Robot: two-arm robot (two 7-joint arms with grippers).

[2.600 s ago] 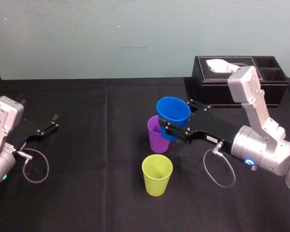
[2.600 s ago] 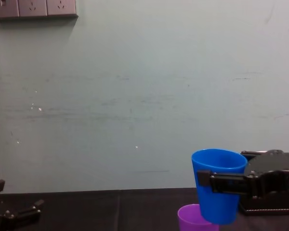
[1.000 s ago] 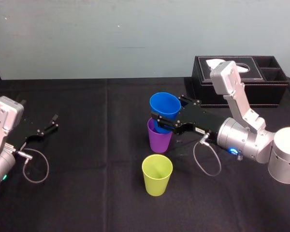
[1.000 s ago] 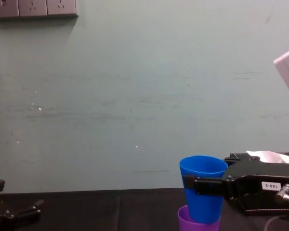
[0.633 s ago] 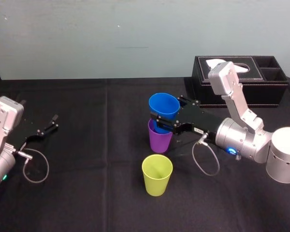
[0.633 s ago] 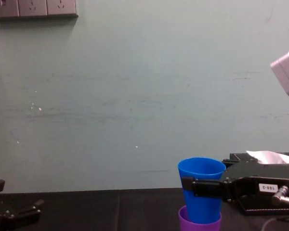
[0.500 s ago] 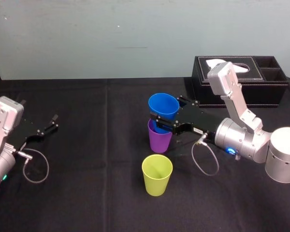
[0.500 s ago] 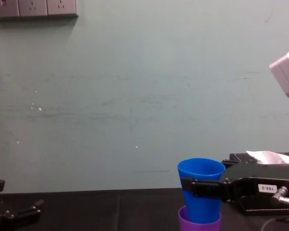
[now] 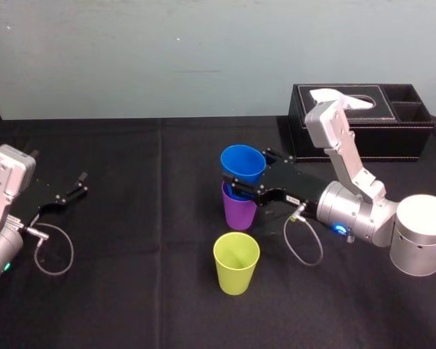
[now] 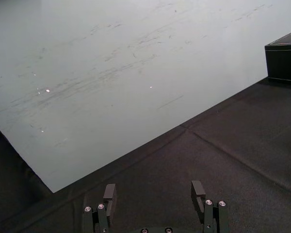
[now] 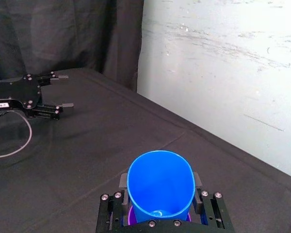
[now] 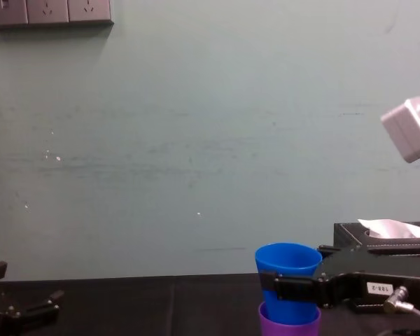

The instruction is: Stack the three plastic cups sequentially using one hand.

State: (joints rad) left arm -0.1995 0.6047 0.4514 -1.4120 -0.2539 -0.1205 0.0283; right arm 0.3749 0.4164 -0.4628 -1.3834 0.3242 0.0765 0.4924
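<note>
My right gripper (image 9: 240,187) is shut on the blue cup (image 9: 241,161), one finger on each side of it, as the right wrist view shows (image 11: 160,194). The blue cup (image 12: 288,266) sits upright with its lower part inside the purple cup (image 9: 237,211), whose rim (image 12: 288,325) shows just below it. In front of the pair, the yellow-green cup (image 9: 236,263) stands alone on the black cloth. Parked at the far left of the table, my left gripper (image 9: 76,185) is open with nothing between its fingers (image 10: 109,192).
A black tissue box (image 9: 363,120) stands at the back right, behind my right arm. A cable loop (image 9: 303,243) hangs from the right wrist close to the cloth. Another cable loop (image 9: 54,251) lies by the left arm. The wall rises just behind the table.
My right gripper has moved the blue cup slightly left and lowered it deeper into the purple cup. The left arm and the yellow-green cup have not moved.
</note>
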